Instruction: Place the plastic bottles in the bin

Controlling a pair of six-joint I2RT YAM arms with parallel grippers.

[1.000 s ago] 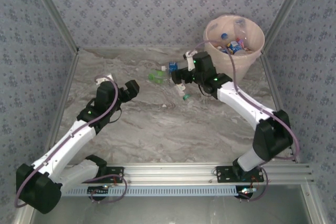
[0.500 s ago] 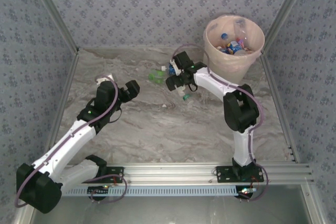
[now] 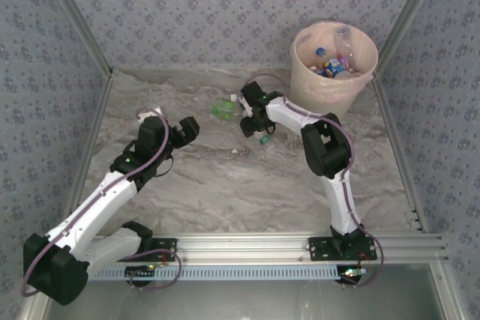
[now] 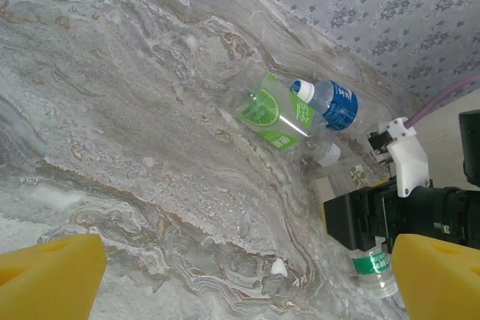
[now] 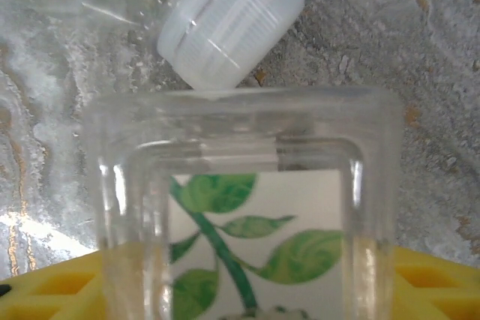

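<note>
The leaf-label bottle (image 5: 255, 237) sits between the yellow fingers (image 5: 45, 290) of my right gripper (image 3: 251, 116), low in the wrist frame; whether they pinch it I cannot tell; a white cap (image 5: 229, 20) lies just beyond. I count four plastic bottles (image 4: 274, 110) clustered upper centre on the table (image 3: 225, 185); one bin (image 3: 315, 94) stands upper right, near the walls' corner; my left gripper (image 4: 244, 279) is spread wide, centre left; bare marble lies below.

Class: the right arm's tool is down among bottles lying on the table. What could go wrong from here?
1. The clear, square-sided plastic bottle with a leaf label sits between the yellow fingers of the right tool; its slick walls may buckle or slip out.
2. A neighbouring bottle's white ribbed cap lies close beside its end and could get knocked rolling.
</note>
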